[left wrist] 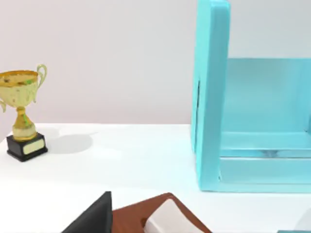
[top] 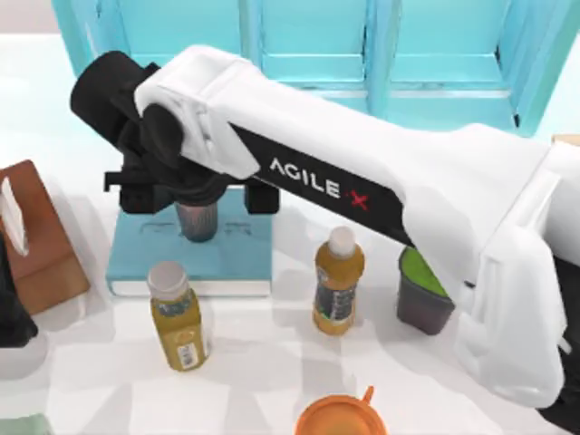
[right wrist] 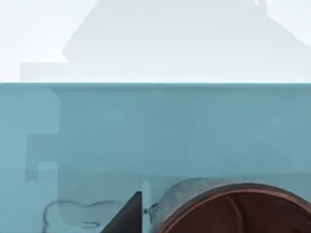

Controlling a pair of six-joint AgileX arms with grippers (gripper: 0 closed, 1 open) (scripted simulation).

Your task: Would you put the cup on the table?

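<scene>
Here the cup (top: 198,220) stands on the light blue book (top: 231,263), beneath the right gripper (top: 199,195).

**Ribbed tumbler upright on the blue book, white tabletop around it**

The small handleless cup (top: 197,220), grey-brown and ribbed on the outside, stands upright on the light blue book toward the left half of the table, its top hidden under the dark end of the right arm in the top view. From the right wrist camera the cup (right wrist: 233,208) sits close by, its round rim open upward and its inside a dark reddish-brown. The broad, smooth white tabletop (top: 272,362) lies flat under the book and spreads out on all sides; the cup rests on the book's cover, not on the table's own surface.
</scene>
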